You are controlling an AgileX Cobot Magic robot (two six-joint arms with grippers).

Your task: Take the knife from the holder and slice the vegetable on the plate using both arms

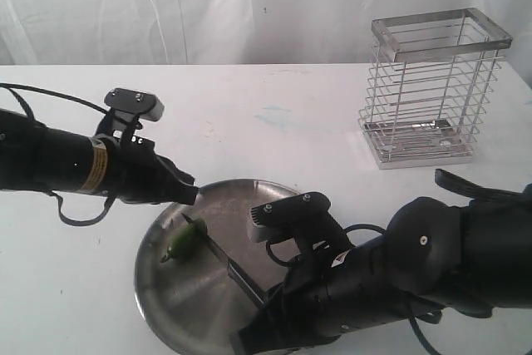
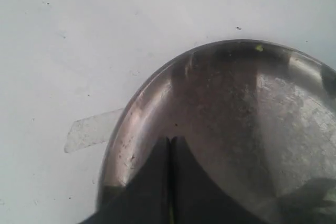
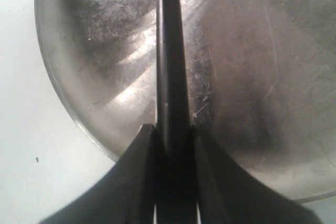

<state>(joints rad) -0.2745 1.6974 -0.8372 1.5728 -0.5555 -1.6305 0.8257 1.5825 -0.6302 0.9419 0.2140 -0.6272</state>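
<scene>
Two low arms over the plate (image 1: 174, 305): right pincer (image 3: 172, 129) clamped around the knife (image 3: 170, 66), left pincer (image 2: 170, 145) pressed closed.

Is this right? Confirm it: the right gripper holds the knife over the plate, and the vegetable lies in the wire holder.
Not quite. The right gripper does hold the knife over the plate, but the vegetable lies on the plate, not in the holder, which looks empty. The exterior view shows this.

A white table (image 1: 274, 114) is seen under everything, backed by a white draped cloth (image 1: 208, 6). A clear tape patch (image 2: 92, 129) is stuck to it.
</scene>
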